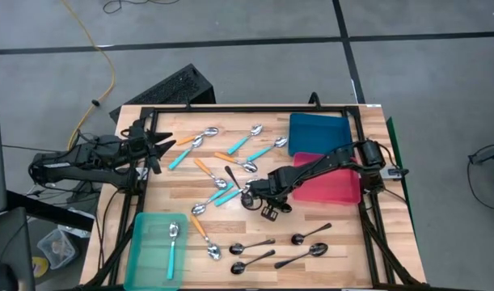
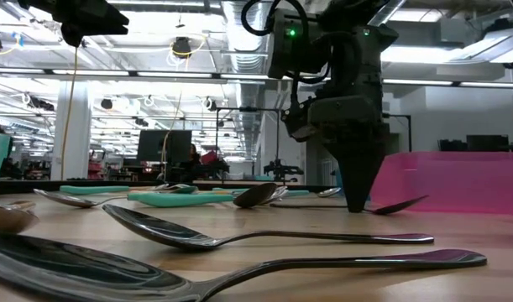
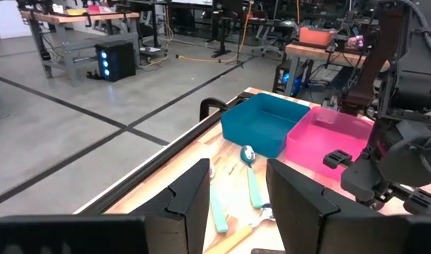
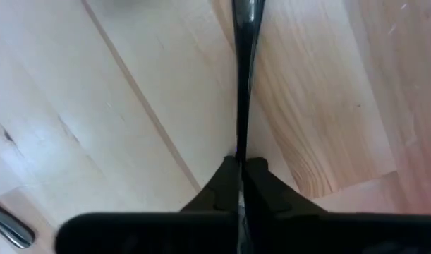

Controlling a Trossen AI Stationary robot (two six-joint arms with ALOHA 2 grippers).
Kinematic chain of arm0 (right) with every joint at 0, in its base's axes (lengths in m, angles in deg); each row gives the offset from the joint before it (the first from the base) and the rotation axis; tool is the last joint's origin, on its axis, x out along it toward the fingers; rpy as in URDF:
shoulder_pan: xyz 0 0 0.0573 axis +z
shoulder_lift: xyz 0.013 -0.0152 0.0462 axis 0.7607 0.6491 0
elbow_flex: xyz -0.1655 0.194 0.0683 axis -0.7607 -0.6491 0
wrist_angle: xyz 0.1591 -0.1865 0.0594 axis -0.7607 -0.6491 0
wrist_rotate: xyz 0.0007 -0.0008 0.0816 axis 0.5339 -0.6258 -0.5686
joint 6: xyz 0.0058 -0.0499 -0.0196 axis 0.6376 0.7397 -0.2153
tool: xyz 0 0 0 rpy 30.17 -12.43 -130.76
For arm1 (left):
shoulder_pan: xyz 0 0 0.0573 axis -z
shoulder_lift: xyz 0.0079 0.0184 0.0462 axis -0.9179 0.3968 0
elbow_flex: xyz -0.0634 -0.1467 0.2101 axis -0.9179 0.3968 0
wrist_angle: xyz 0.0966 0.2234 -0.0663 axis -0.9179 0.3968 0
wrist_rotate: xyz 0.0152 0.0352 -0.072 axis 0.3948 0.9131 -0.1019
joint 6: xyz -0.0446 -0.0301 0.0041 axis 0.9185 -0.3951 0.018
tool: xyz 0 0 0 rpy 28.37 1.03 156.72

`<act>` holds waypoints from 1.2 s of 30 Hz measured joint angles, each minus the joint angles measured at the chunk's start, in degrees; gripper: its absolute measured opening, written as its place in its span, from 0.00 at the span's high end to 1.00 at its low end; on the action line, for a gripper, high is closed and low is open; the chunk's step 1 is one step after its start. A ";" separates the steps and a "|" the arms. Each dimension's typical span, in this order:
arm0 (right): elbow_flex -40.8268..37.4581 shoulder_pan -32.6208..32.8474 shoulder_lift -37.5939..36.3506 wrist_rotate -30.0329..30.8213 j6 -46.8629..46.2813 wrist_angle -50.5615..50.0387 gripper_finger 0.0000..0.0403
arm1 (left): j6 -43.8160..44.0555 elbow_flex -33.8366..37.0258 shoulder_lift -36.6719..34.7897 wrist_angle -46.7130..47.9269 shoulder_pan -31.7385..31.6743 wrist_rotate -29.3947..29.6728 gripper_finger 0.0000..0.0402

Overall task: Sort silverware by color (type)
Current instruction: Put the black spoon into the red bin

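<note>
Spoons lie scattered on the wooden table: teal-handled ones (image 1: 247,142), orange-handled ones (image 1: 200,166) and all-dark ones (image 1: 251,245) near the near edge. One teal spoon (image 1: 172,242) lies in the teal tray (image 1: 141,250). My right gripper (image 1: 248,196) stands fingers-down at the table's middle, shut on a dark spoon (image 1: 230,175). My left gripper (image 1: 164,145) hangs open over the table's far left part, touching nothing; in the left wrist view (image 3: 236,204) teal spoons (image 3: 252,180) lie ahead of it. My right gripper pinches the dark spoon's thin handle (image 4: 241,141) between its two fingertips (image 4: 226,176), at the end nearest the gripper. The fingers come from above, pointing down, one on each side of the handle. The spoon lies flat on the table, stretching away from the fingers (image 2: 357,197).
A blue bin (image 1: 319,132) and a pink bin (image 1: 331,184) sit at the table's right far side, under the right arm. A black metal frame (image 1: 247,107) borders the table. Several dark spoons (image 2: 239,239) lie near the near edge.
</note>
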 joint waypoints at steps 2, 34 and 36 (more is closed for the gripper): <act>-0.04 0.00 0.02 -0.02 -0.17 0.21 0.95 | 0.00 0.00 0.00 0.00 0.00 0.00 0.69; 14.54 -1.00 0.42 2.32 5.82 -12.60 0.95 | 0.00 0.00 0.00 0.04 0.01 0.04 0.69; 16.02 -1.93 0.37 3.11 7.19 -14.43 0.95 | 0.00 0.00 0.00 0.04 0.00 0.04 0.69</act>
